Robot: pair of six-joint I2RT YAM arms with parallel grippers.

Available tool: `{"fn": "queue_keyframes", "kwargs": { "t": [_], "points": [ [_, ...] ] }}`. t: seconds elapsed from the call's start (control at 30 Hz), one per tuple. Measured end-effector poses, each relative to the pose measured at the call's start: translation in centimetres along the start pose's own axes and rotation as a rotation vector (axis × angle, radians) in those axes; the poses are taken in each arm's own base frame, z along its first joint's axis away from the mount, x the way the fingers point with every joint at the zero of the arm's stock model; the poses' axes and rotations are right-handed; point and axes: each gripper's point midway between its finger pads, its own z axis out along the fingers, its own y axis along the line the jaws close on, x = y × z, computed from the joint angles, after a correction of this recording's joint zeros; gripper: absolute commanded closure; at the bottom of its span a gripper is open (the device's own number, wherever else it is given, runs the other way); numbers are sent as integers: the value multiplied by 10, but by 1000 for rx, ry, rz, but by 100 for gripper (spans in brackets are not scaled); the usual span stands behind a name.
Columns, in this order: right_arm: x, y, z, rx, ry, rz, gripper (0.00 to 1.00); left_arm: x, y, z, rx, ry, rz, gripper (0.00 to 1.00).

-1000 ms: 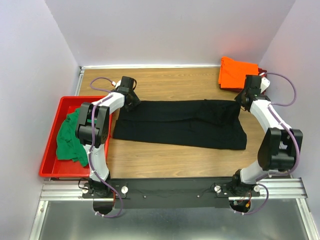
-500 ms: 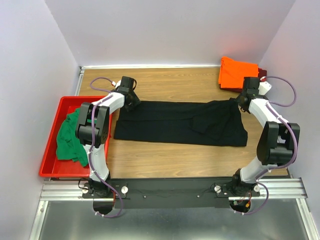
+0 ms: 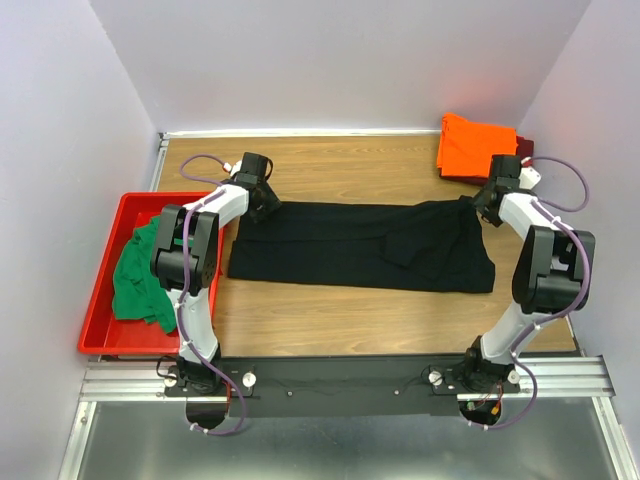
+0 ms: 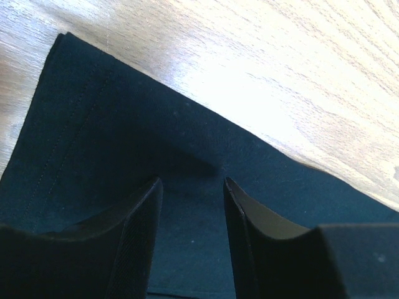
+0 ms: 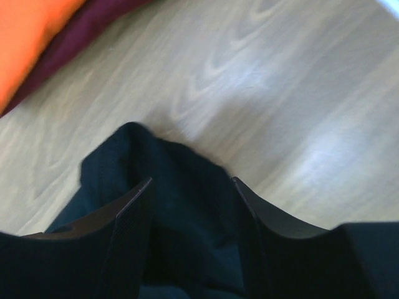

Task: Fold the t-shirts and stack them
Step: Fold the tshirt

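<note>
The black t-shirt (image 3: 350, 245) lies spread lengthwise across the middle of the table, its right end folded over itself. My left gripper (image 3: 262, 205) stands open over the shirt's far left corner; in the left wrist view its fingers (image 4: 140, 230) straddle flat black cloth (image 4: 93, 137) without pinching it. My right gripper (image 3: 482, 203) is open at the far right corner, where a bunched peak of black cloth (image 5: 168, 162) sits loose between its fingers (image 5: 134, 230). A folded orange t-shirt (image 3: 472, 146) rests on a maroon one (image 3: 525, 150) at the back right. The green t-shirt (image 3: 140, 272) is crumpled in the tray.
The red plastic tray (image 3: 98, 305) stands at the table's left edge. Purple walls close in the back and both sides. In the right wrist view the orange (image 5: 25, 37) and maroon (image 5: 81, 31) stack lies just beyond the gripper.
My right gripper has opened and let go of the black shirt's far right corner, after drawing it slightly back. The shirt's right end now lies folded over. The left arm has not moved.
</note>
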Motion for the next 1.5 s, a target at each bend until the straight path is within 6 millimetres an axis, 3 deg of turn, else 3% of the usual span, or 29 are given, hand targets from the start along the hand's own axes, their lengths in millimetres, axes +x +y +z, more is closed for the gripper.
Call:
{"fn": "queue_keyframes", "kwargs": {
  "t": [0.13, 0.37, 0.47, 0.77, 1.07, 1.5],
  "points": [
    [-3, 16, 2, -70, 14, 4, 40, -1, 1, 0, -1, -1, -2, 48],
    [-51, 63, -5, -219, -65, 12, 40, -4, 4, 0, -5, -4, -9, 48],
    [-55, 79, 2, -271, -59, -5, 41, -4, 4, 1, -6, -5, -11, 48],
    [-7, 80, 41, -277, 79, -65, 46, -5, 5, 1, -8, -6, -13, 48],
    [7, 75, 54, -257, 113, -74, 46, -12, 13, 1, -19, -13, -31, 48],
    [25, 64, 56, -222, 160, -56, 44, -17, 18, 2, -26, -19, -42, 48]
  ]
}}
